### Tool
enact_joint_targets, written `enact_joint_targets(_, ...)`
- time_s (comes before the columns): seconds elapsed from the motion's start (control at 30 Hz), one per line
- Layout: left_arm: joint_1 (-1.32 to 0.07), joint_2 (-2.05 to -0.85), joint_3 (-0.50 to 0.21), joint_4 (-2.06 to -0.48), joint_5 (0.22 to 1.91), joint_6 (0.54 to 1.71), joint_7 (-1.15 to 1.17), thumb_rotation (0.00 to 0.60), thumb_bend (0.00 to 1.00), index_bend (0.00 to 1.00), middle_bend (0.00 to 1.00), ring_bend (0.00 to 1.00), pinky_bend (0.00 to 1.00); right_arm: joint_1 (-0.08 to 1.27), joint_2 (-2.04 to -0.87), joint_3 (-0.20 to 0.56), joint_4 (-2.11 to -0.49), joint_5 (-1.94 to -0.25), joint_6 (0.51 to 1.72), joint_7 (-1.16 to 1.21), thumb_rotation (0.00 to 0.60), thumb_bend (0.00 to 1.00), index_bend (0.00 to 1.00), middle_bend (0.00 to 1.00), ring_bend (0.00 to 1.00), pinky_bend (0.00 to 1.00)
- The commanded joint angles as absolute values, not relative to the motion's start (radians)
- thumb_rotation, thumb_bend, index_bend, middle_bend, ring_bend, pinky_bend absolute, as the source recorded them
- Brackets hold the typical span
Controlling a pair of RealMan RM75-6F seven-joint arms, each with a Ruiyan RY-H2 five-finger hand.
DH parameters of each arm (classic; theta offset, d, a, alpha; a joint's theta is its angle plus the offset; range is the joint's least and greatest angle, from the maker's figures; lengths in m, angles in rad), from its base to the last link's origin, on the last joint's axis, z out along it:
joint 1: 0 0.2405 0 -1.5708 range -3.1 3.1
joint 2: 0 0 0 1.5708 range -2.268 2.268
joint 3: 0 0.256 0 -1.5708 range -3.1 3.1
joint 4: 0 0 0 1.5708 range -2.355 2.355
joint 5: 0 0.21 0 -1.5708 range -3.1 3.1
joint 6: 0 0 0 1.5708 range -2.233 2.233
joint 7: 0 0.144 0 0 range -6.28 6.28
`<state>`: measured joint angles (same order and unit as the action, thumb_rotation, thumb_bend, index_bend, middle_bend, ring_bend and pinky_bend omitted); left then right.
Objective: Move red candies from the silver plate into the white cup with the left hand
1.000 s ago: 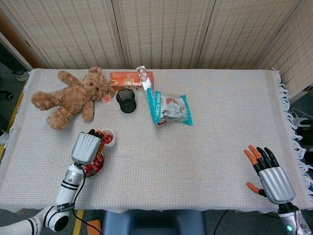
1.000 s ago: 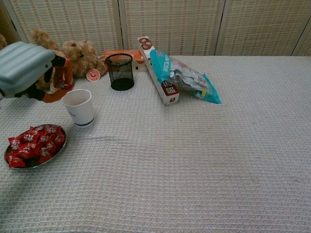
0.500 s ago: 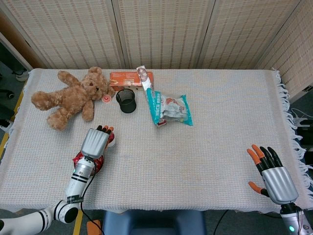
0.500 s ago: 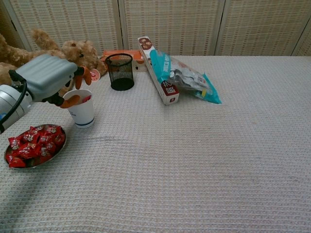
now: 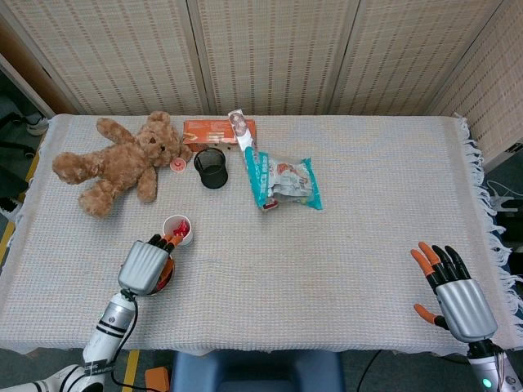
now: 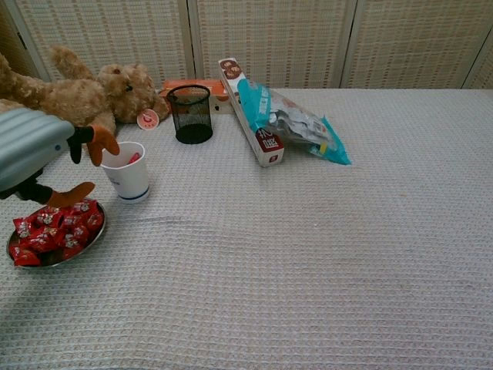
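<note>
The silver plate (image 6: 89,240) at the near left holds several red candies (image 6: 60,227). Just behind it stands the white cup (image 6: 127,171), (image 5: 177,229), with a red candy (image 5: 181,228) showing inside. My left hand (image 6: 35,154), (image 5: 145,265) hovers over the plate, fingers apart and pointing toward the cup, holding nothing. In the head view this hand covers most of the plate. My right hand (image 5: 453,290) hovers open near the table's front right corner, far from the cup and plate.
A brown teddy bear (image 5: 114,159) lies at the back left. A black mesh cup (image 5: 211,167), an orange box (image 5: 217,131), a long narrow box (image 6: 250,109) and a teal snack bag (image 5: 286,181) sit at the back middle.
My left hand dropped a candy into the cup and has drawn back from it toward me, over the plate. The right hand has hardly moved.
</note>
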<state>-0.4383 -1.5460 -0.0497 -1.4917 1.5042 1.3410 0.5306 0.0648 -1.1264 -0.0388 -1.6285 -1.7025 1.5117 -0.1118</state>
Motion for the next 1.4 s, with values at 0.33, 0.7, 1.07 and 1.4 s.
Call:
enact_joint_targets(0.33, -0.310, -1.512, 0.062, -1.399, 1.514, 1.362, 0.442, 0.600, 0.38, 0.21, 0.32, 0.33, 0.95, 0.064, -1.130, -0.055, -1.632, -1.737, 1.516, -0.122, 0.600, 0.07, 0.00, 0.00, 0.00, 0.00)
enact_joint_targets(0.7, -0.344, -1.584, 0.020, -1.318, 1.502, 1.302, 0.435, 0.600, 0.38, 0.03, 0.15, 0.19, 0.95, 0.063, -1.127, -0.056, -1.629, -1.736, 1.516, -0.116, 0.600, 0.07, 0.00, 0.00, 0.00, 0.00)
enact_joint_targets(1.07, -0.375, -1.627, 0.003, -1.271, 1.490, 1.251, 0.581, 0.600, 0.37, 0.18, 0.13, 0.16, 0.95, 0.060, -1.123, -0.052, -1.630, -1.731, 1.521, -0.109, 0.600, 0.07, 0.00, 0.00, 0.00, 0.00)
enact_joint_targets(1.4, -0.370, -1.634, 0.002, -1.265, 1.469, 1.246, 0.675, 0.600, 0.38, 0.30, 0.21, 0.21, 0.95, 0.061, -1.123, -0.051, -1.631, -1.728, 1.519, -0.110, 0.600, 0.07, 0.00, 0.00, 0.00, 0.00)
